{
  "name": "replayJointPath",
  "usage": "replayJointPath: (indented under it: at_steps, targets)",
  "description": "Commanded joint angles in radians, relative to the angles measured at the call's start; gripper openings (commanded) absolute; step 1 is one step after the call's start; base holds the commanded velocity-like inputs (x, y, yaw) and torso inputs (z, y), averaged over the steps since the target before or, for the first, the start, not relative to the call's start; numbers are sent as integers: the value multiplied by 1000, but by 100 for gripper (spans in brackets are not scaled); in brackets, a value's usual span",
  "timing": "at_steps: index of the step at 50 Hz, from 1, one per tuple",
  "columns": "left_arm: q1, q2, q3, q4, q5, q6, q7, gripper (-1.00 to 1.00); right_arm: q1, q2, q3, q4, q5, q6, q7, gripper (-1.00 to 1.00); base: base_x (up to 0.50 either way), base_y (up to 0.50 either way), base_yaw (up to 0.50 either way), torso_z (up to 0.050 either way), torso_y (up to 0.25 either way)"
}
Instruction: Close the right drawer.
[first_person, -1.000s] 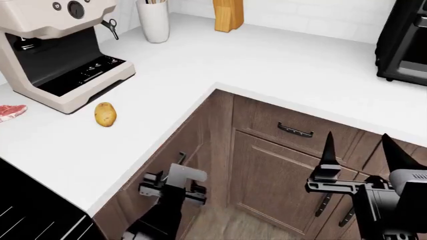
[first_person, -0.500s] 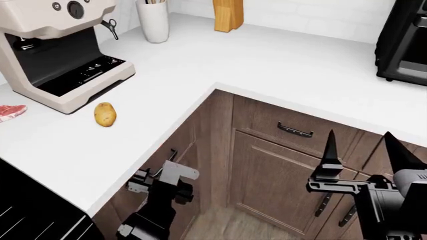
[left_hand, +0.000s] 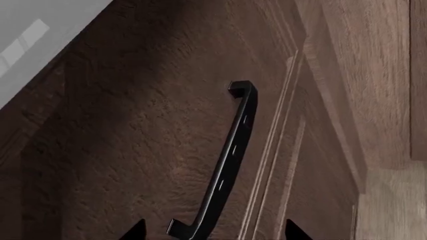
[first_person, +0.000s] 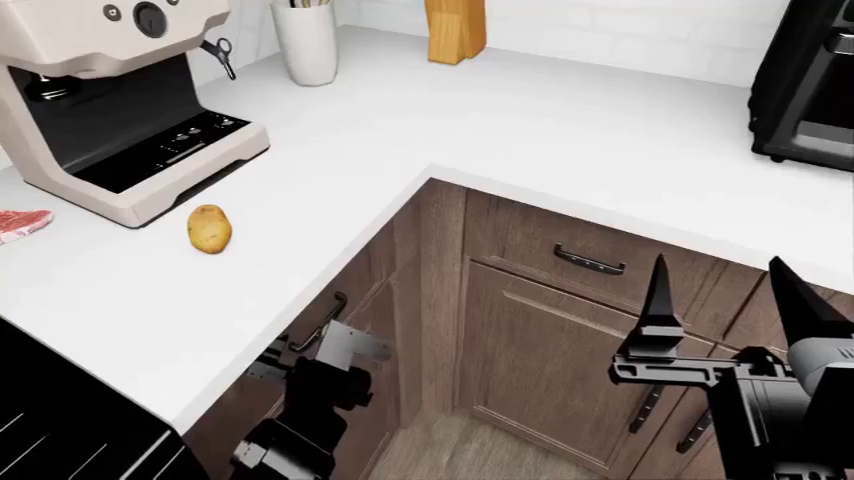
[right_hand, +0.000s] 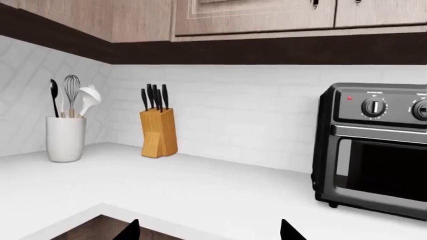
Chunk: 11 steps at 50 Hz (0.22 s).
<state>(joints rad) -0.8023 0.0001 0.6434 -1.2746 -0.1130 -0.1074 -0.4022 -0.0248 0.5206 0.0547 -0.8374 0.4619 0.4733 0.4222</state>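
My left gripper (first_person: 324, 352), jaws spread wide, sits close against the left drawer (first_person: 350, 300) front under the white surface (first_person: 534, 130), its dark bar handle (left_hand: 223, 170) between the fingertips. My right gripper (first_person: 721, 300) hangs wide open, away from the cabinets.
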Motion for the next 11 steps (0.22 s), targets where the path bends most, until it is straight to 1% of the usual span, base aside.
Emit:
replayJointPath:
  at_steps: [1,11]
  targets:
    - [-24,-19,-88,-34,82,-33,-62,100,4,6,-4,-14,2,9,8,100,0,0,0,0,0]
    - [-22,-24,-115,-34,89,-30,-62,100,7,7,-10,-7,-1,4,8,100,0,0,0,0,1]
